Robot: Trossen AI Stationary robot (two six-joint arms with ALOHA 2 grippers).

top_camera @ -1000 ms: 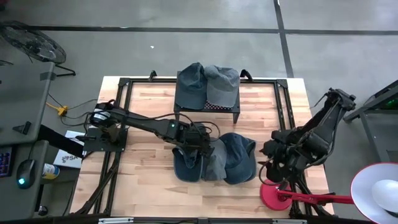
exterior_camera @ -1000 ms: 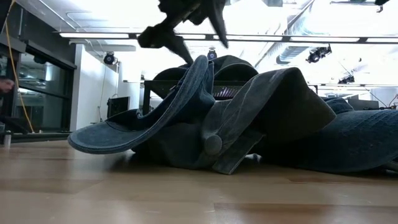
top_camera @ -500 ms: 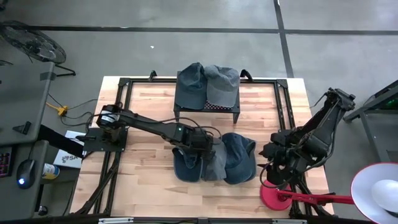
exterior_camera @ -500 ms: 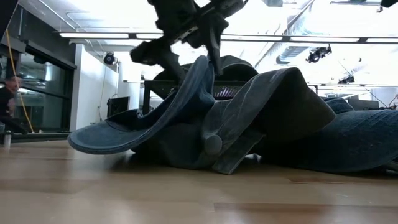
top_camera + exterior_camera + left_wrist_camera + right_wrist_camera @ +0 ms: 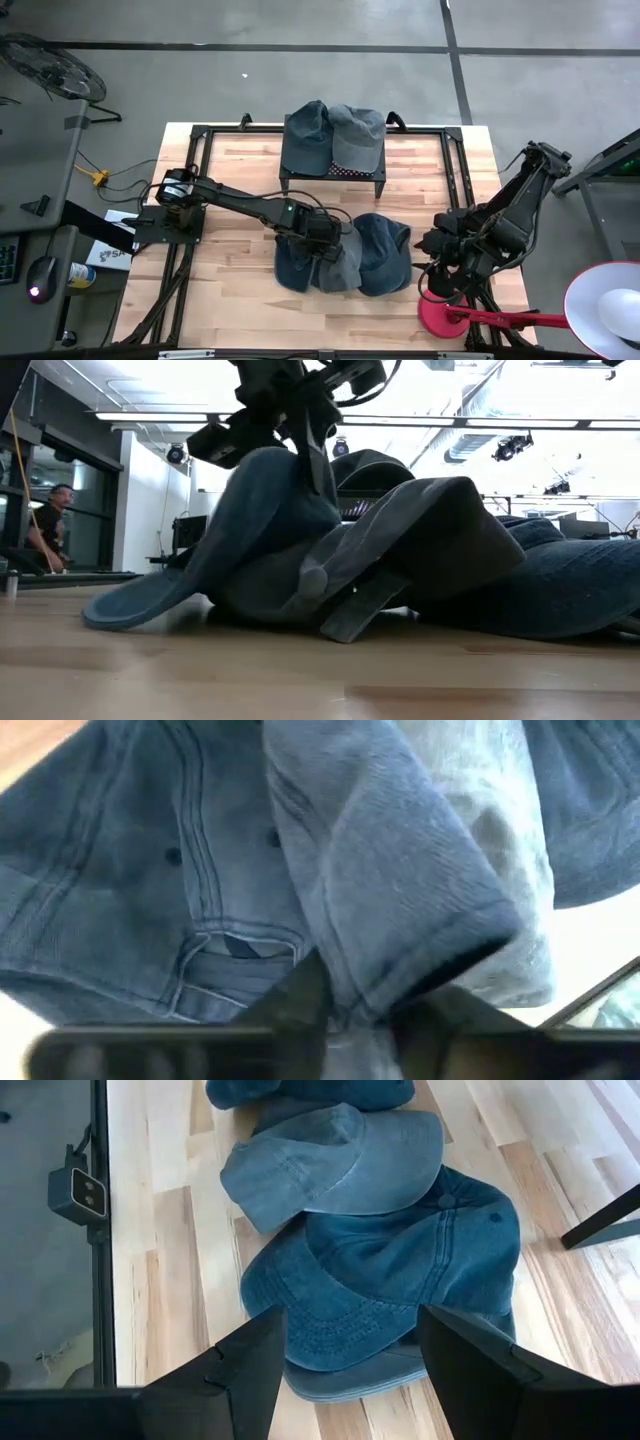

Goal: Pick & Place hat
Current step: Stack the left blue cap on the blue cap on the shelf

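Several denim hats lie in a pile [image 5: 345, 258] on the wooden table's middle. My left gripper [image 5: 325, 243] stands over the pile's left part, shut on the blue hat [image 5: 255, 510]. That hat's crown is raised, and its brim [image 5: 130, 605] rests on the table. A grey hat [image 5: 430, 530] leans against it. Two more hats [image 5: 332, 135] lie on a black rack at the far side. My right gripper [image 5: 432, 245] waits open right of the pile, with a blue hat [image 5: 400, 1270] ahead of its fingers. My left gripper pinches a raised fold of denim [image 5: 350, 982] between its two fingers, at the top of the blue hat where it meets the grey one. The fingers [image 5: 318, 450] come from above, pointing down. How many layers they hold, I cannot tell. The hat's brim stays on the table.
The black rack [image 5: 330, 175] stands at the table's far middle. A red round base [image 5: 440, 315] sits at the near right, close to my right arm. Bare wood lies left of the pile and along the near edge. A person [image 5: 48, 525] is in the room beyond the table.
My left gripper has come down onto the pile's left part and shut on the blue hat's upper fold. The hat's upturned edge has bunched into a rounded hump, its brim has tipped lower onto the table, and the grey hat has shifted a little leftward.
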